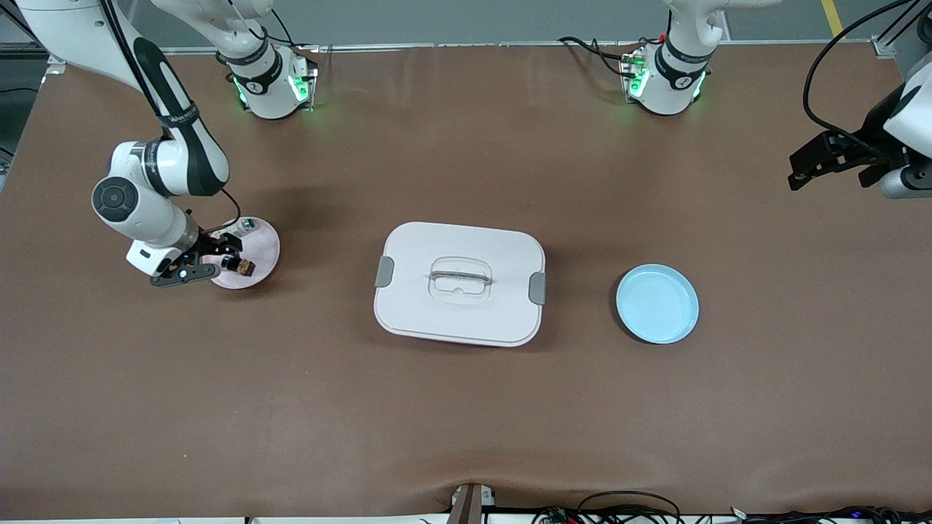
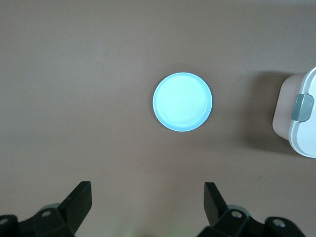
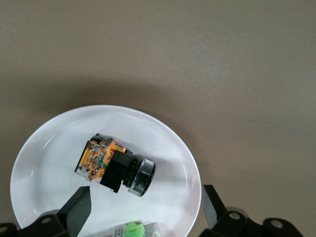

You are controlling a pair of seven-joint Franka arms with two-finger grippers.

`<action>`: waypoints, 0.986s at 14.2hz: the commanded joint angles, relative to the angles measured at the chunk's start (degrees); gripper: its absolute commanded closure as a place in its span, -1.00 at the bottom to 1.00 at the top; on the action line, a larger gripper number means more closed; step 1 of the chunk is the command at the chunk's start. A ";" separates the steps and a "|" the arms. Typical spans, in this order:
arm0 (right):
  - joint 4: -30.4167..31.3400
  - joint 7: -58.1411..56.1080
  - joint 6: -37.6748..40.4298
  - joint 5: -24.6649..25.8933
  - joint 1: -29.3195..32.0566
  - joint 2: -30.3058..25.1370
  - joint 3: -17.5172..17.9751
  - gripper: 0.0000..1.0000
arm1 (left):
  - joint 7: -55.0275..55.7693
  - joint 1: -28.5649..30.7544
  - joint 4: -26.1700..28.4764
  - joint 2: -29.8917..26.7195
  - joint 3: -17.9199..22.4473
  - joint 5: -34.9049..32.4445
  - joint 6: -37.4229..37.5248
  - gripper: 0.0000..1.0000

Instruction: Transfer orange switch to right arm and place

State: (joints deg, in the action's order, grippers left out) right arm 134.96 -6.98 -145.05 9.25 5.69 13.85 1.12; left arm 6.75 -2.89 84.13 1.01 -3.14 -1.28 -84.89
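The front view takes in the whole brown desk (image 1: pixel 466 407): a white lidded box (image 1: pixel 460 284) with grey clips at its middle, a pale blue plate (image 1: pixel 657 303) toward the left arm's end, and a white plate (image 1: pixel 251 251) toward the right arm's end. Only the right wrist view gives the white plate's contents clearly. The orange switch (image 3: pixel 114 165) lies on its side near the plate's middle, its long axis slanting from upper left down to lower right, with the orange-faced end at one end and a black collar and clear round cap at the other. A small clear-and-green part (image 3: pixel 132 229) lies on the same plate, just beside the switch, at the frame's edge. In the front view the switch (image 1: pixel 240 266) is a small dark speck.

The right pincer (image 1: pixel 207 263) hangs low over the white plate, fingers (image 3: pixel 79 210) spread apart either side of the switch, gripping nothing.

The left wrist view looks straight down on the blue plate (image 2: pixel 182 102), which holds nothing, with a corner of the box (image 2: pixel 298 116) beside it. The left pincer (image 1: pixel 826 164) waits high over the desk's edge at the left arm's end, fingers (image 2: pixel 79 200) spread apart
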 commanded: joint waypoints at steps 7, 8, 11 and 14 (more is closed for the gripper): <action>-7.05 11.29 12.64 -0.29 1.26 -1.37 0.81 -1.00 | -0.94 -0.10 -1.16 0.66 -0.20 0.58 0.61 -1.00; -9.25 11.20 16.43 -0.29 1.25 -1.37 0.90 -1.00 | -0.86 -0.10 -1.16 0.66 -0.20 0.67 0.52 -1.00; -14.09 11.12 22.60 -0.37 1.43 -1.45 0.98 -1.00 | -0.86 0.34 -1.16 0.66 -0.20 2.34 0.43 -1.00; -19.10 11.11 27.96 -1.42 1.69 -1.54 0.90 -1.00 | -0.86 0.43 -1.07 0.66 -0.11 2.34 0.52 -1.00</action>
State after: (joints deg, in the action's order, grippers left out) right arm 119.06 3.82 -120.68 9.13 6.01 12.60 1.13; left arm 6.75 -2.82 84.13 1.17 -3.28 -0.02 -84.91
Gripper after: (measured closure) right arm 0.000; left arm 0.000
